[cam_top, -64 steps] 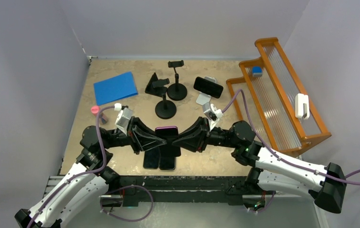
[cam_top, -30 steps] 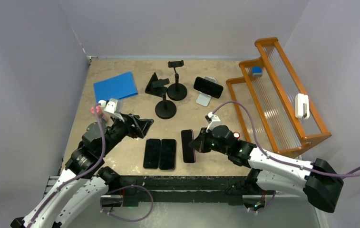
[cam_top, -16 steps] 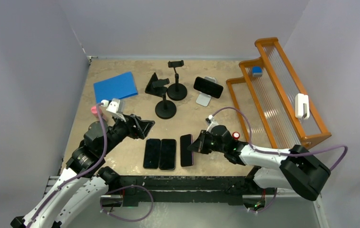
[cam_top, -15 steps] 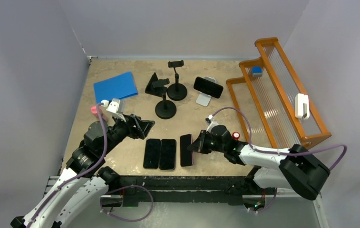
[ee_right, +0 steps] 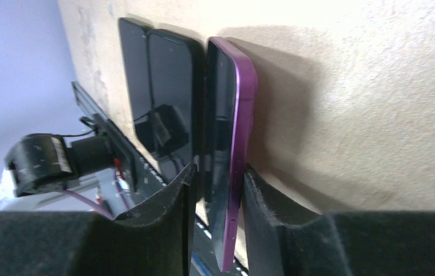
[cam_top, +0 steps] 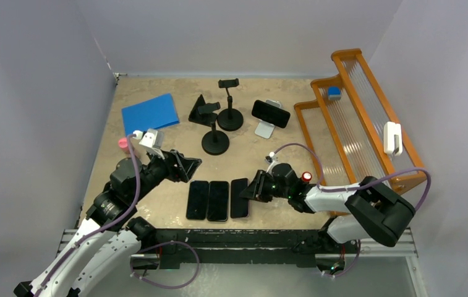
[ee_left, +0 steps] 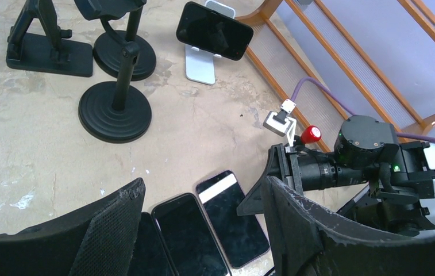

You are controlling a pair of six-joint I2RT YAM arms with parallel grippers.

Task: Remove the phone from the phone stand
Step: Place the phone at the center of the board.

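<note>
Purple phone (ee_right: pixel 226 115) btwn right jaws, grip can't tell, maybe slack, left jaws spread, empty.

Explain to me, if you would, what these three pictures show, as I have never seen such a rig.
These are two robot arms bolted at the near edge of a table, each ending in a two-finger gripper. The wide picture comes from a fixed camera above and behind them; the other two come from cameras on the wrists. Near the arms three phones lie side by side; further back are three black stands, a blue sheet, a wooden rack and a fourth phone on a white stand. The left gripper is open and empty. The right gripper straddles the long edge of the purple phone; whether it grips it I cannot tell.
</note>
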